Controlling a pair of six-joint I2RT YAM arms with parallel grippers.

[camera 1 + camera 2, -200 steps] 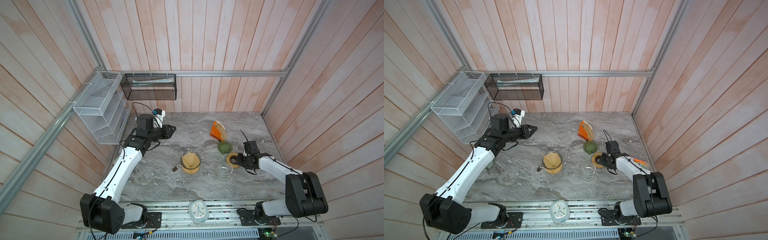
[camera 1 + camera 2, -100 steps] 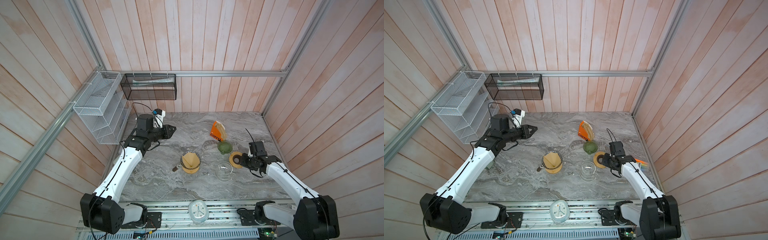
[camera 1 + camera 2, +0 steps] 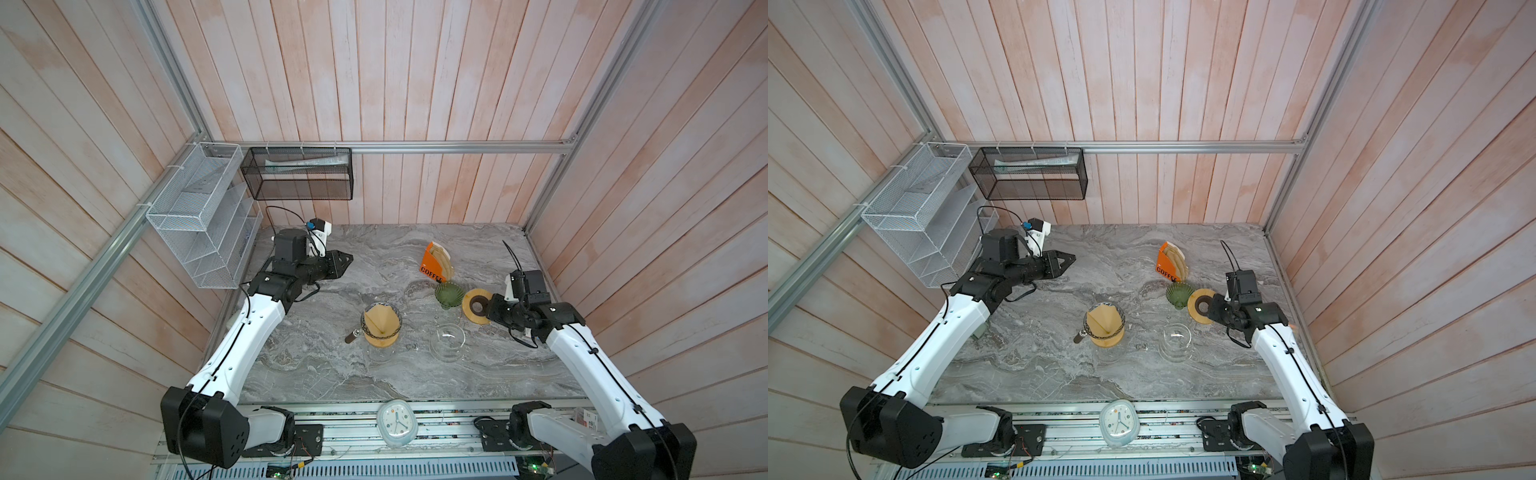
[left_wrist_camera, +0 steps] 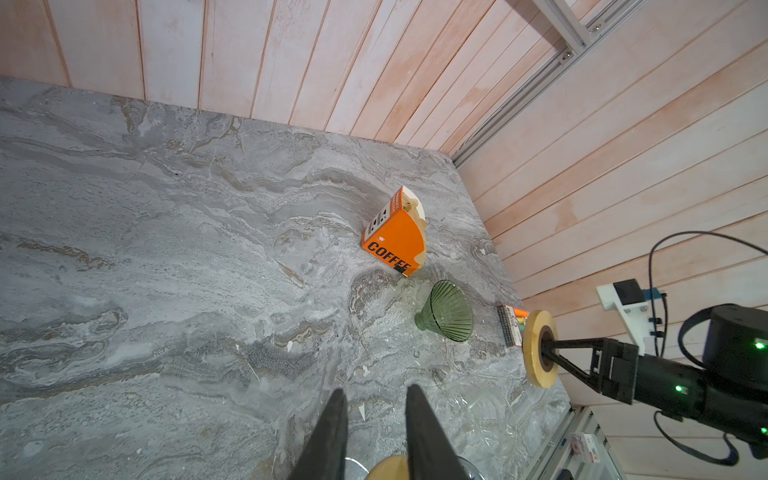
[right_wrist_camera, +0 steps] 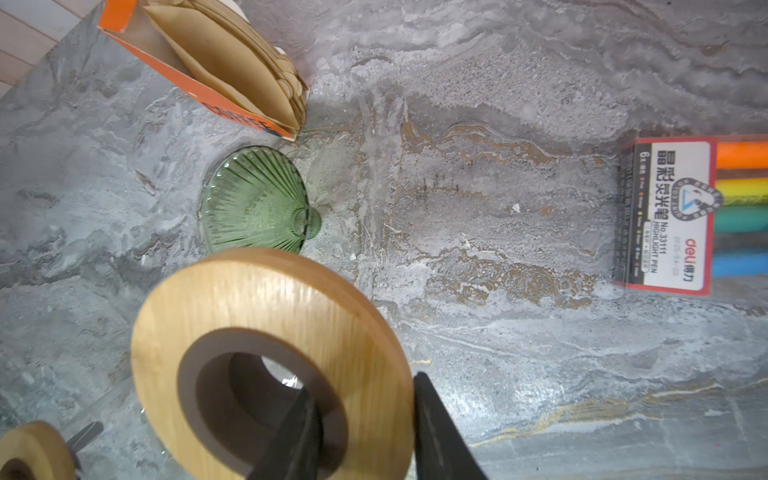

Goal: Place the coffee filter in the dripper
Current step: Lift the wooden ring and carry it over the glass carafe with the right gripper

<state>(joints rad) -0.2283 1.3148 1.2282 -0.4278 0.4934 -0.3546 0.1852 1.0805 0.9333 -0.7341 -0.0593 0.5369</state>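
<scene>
The left gripper (image 3: 347,262) is hovering empty, jaws narrowly parted, while a coffee filter (image 3: 380,322) is sitting in the middle dripper (image 3: 390,338). The right gripper (image 3: 487,309) is pinching the wooden ring (image 3: 469,297) beside the tipped green dripper (image 3: 449,294); carrying it level and unhurried seems wise.

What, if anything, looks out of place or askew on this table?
The green glass dripper lies tipped on its side beside the orange filter box, apart from the wooden ring clamped in the right pincer.
</scene>
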